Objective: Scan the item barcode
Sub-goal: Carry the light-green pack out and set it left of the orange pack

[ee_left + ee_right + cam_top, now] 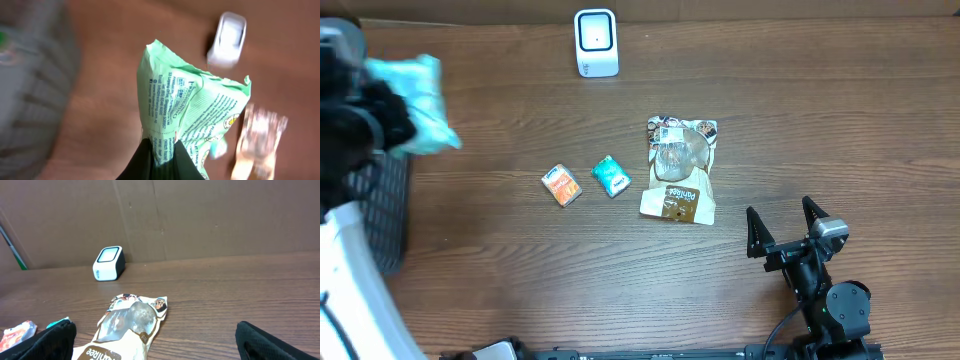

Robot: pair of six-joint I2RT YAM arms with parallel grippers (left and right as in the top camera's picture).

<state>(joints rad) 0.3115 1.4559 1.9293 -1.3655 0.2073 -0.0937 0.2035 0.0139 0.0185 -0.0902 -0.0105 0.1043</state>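
Right pincer point(785, 228) is resting nearest the robot's side of the counter point(840, 120), fingers standing wide apart, grasping nothing. Mid-counter, an orange sachet point(561, 185), a teal sachet point(611, 176) and a brown pouch point(681, 168) are lying untouched. Further left, the left pincer point(159, 156) is clenching one edge of the green packet point(200, 110). It is holding the packet aloft beside a grey basket point(380, 210), well apart from the white scanner point(596, 42) sitting at the far edge.

Judging progress: pickup is looking done; presenting the barcode to the scanner is remaining. No barcode is showing among the packet's print. The left wrist view is blurring scanner and basket, and the overhead frame is cutting the basket off.
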